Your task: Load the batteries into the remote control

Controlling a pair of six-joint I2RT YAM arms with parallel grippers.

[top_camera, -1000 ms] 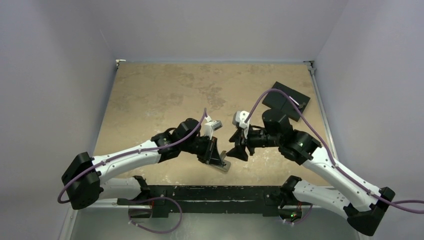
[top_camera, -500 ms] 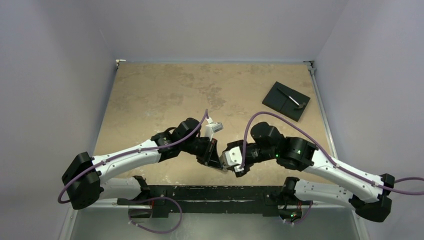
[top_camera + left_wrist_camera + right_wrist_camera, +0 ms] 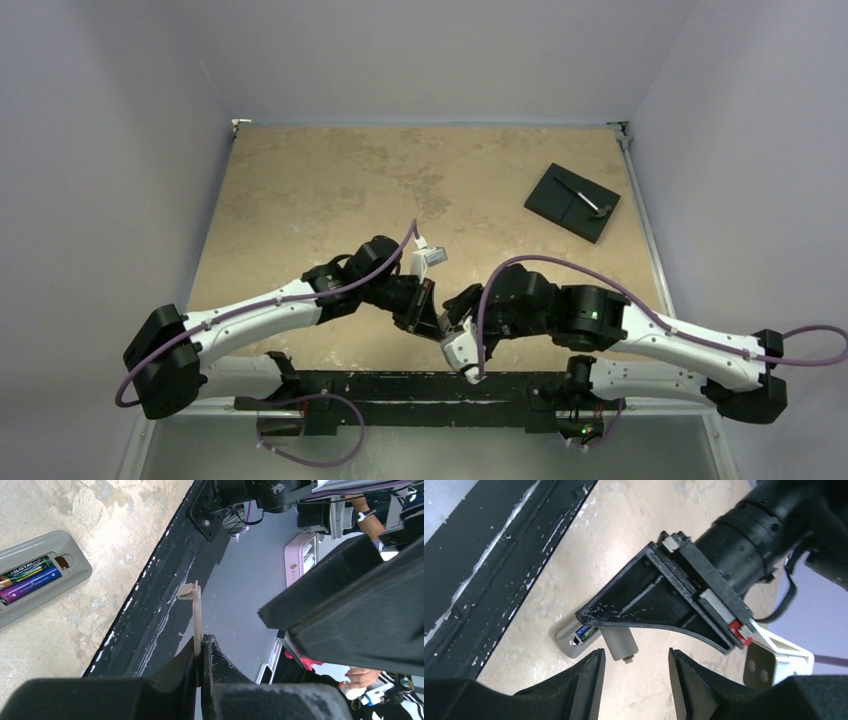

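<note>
Near the table's (image 3: 330,190) front edge, the overhead view shows only the two grippers nose to nose, hiding what lies beneath them; one black plate (image 3: 572,202) sits well apart at the far right. Only the left wrist view shows the remote control (image 3: 55,594) plainly: one handset lying grey back up on the table, its compartment uncovered. Two batteries (image 3: 31,579) lie side by side inside, one purple-blue, the other dark with green and yellow print. The left gripper (image 3: 201,649) is clamped on one narrow grey cover strip (image 3: 196,612), seen edge-on there. The right wrist view alone shows the strip's flat face, close by the remote's end. It also shows the right gripper (image 3: 636,677) with jaws apart, holding nothing, the strip's tip between them untouched.
</note>
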